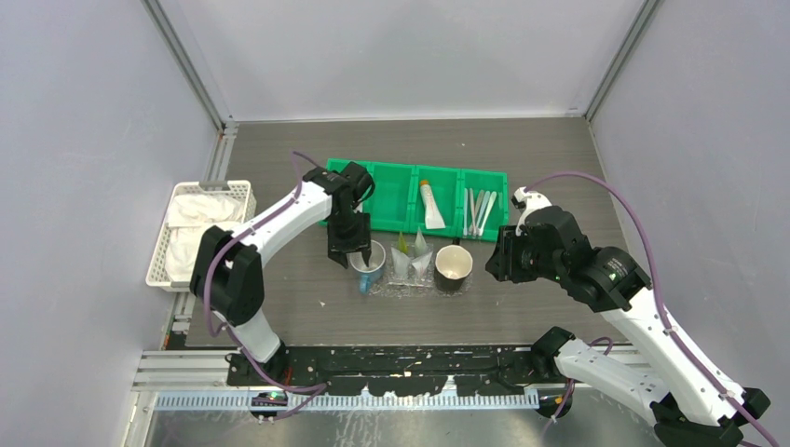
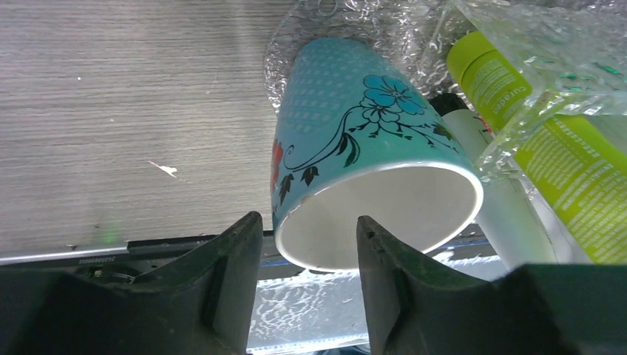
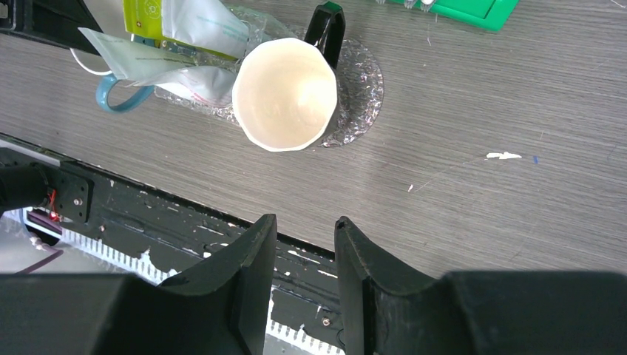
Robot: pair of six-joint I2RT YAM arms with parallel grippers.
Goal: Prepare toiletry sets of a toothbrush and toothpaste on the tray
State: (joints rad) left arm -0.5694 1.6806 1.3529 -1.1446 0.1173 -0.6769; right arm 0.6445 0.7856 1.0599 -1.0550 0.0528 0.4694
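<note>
The clear speckled tray point(image 1: 410, 287) lies mid-table and carries a teal flowered mug point(image 1: 370, 265), clear-wrapped packets with yellow-green parts point(image 1: 411, 253) and a black mug with a cream inside point(image 1: 454, 267). My left gripper point(image 1: 358, 253) is open right above the teal mug point(image 2: 355, 133); in the left wrist view its fingertips point(image 2: 308, 222) straddle the rim's near left part. The packets point(image 2: 547, 111) lean beside the mug on the tray point(image 2: 296, 29). My right gripper point(image 1: 497, 257) is open and empty, right of the black mug point(image 3: 285, 92), high over the table's mid-right part.
A green four-compartment bin point(image 1: 396, 191) stands behind the tray, with a white toothpaste tube point(image 1: 430, 205) and several toothbrushes point(image 1: 478, 212) in its right compartments. A white mesh basket point(image 1: 200, 233) holding white cloths sits at the table's left edge.
</note>
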